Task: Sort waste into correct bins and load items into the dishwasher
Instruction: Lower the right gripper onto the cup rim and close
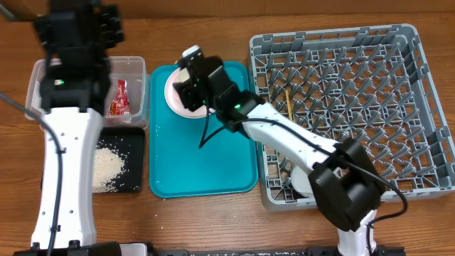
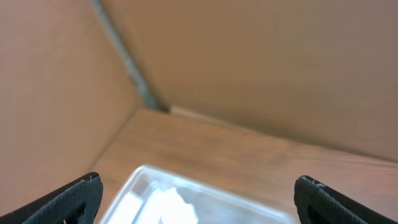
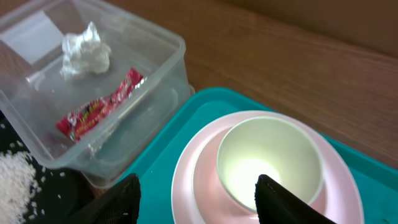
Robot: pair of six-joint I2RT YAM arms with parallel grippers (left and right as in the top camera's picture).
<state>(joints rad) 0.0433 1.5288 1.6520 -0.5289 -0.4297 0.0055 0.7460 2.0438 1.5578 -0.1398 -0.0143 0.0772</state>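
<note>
My right gripper (image 3: 199,199) hangs open just above the pale pink plate (image 3: 202,165) on the teal tray. One finger is over the white bowl (image 3: 267,158) standing on the plate, the other outside the plate's rim. It holds nothing. Overhead, the plate (image 1: 173,99) shows partly under that gripper (image 1: 185,85). The clear tub (image 3: 174,56) holds the tissue wad (image 3: 86,48) and the red wrapper (image 3: 99,107). Rice (image 1: 108,167) lies in the black tray (image 1: 136,142). My left gripper (image 2: 202,202) is wide open and empty above the tub (image 2: 149,186). Chopsticks (image 1: 288,103) lie in the grey rack (image 1: 412,43).
The teal tray (image 1: 206,163) lies between the two bins and the rack. A white cup (image 1: 298,183) sits in the rack's near left corner, under my right arm. My left arm (image 1: 67,163) lies along the table's left side, and a cardboard wall (image 2: 261,62) stands behind.
</note>
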